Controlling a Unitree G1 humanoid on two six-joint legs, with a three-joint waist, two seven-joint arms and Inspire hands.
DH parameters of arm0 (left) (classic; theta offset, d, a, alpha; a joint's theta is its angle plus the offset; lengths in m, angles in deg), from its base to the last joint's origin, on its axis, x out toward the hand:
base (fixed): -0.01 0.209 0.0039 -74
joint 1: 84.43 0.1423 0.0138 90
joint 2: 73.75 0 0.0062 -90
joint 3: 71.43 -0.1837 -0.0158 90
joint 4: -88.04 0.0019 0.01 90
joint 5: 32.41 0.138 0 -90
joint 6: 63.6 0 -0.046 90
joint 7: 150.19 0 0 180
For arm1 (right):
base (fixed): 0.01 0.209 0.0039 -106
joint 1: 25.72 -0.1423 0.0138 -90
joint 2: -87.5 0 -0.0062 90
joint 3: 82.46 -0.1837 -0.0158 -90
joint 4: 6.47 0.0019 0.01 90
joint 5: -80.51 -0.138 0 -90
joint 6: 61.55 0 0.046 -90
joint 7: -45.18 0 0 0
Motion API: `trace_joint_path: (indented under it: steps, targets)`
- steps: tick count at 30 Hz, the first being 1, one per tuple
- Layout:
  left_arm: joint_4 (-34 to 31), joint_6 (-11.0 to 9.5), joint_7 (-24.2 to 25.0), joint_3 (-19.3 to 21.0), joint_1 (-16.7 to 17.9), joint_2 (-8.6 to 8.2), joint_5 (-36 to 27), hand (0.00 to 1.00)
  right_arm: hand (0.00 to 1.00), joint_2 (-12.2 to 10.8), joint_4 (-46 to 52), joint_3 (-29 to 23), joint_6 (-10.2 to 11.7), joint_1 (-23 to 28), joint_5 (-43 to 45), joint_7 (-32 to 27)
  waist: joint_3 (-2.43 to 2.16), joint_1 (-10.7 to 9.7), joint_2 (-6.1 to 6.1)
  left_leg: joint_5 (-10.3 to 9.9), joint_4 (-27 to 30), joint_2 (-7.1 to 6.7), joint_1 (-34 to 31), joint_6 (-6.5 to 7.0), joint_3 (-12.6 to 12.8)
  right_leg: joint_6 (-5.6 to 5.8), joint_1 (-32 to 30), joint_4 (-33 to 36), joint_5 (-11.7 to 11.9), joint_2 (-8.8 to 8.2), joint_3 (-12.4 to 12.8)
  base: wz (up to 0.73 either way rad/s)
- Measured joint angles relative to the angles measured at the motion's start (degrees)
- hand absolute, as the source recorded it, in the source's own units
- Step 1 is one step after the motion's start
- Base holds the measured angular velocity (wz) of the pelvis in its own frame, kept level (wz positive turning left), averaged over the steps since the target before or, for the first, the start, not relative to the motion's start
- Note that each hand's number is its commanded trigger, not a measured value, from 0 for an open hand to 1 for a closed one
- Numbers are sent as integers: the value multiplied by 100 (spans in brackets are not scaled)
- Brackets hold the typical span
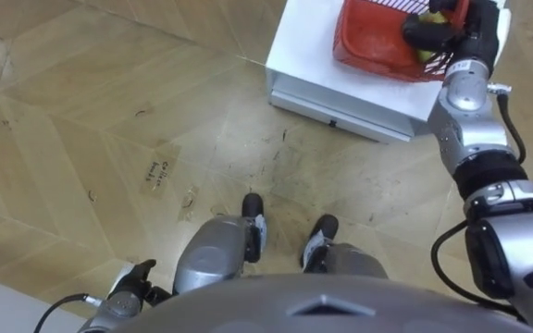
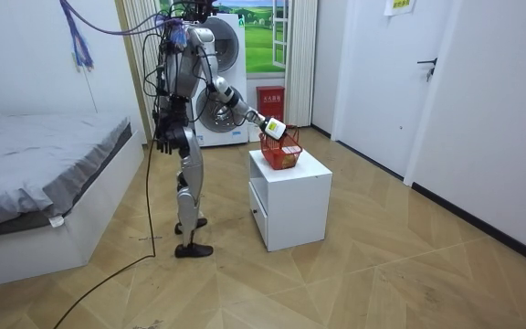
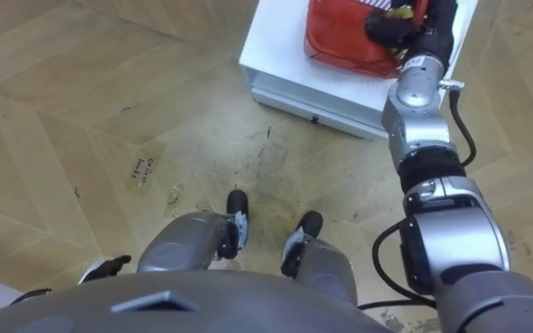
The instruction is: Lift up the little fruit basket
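The red mesh fruit basket (image 1: 370, 35) stands on a white bedside cabinet (image 1: 315, 57), with yellow-green fruit (image 1: 427, 54) showing inside. My right hand (image 1: 430, 33) reaches from the right over the basket's right side, its dark fingers curled round the handle. In the room view the same hand (image 2: 273, 128) sits just above the basket (image 2: 280, 155), which still rests on the cabinet top (image 2: 310, 168). My left hand (image 1: 133, 281) hangs idle by my left hip with relaxed fingers. I stand upright at the cabinet's side, on the room view's left.
The cabinet has a drawer front (image 1: 336, 118) facing me. A bed (image 2: 44, 174) lies on the room view's left, a washing machine (image 2: 225, 91) and a red box (image 2: 270, 99) behind me. Bare wooden floor (image 1: 109, 120) spreads to my left.
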Motion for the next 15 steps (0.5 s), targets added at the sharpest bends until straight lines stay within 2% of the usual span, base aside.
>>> trace_joint_path:
  steps: [15]
  targets:
    - [10,2,-6,-5,0,0,8,0,0,1,-402,14,-3,9,20,6,6,12,-12,0,16,2,-5,0,-7,0,7,-2,0,1,-3,0]
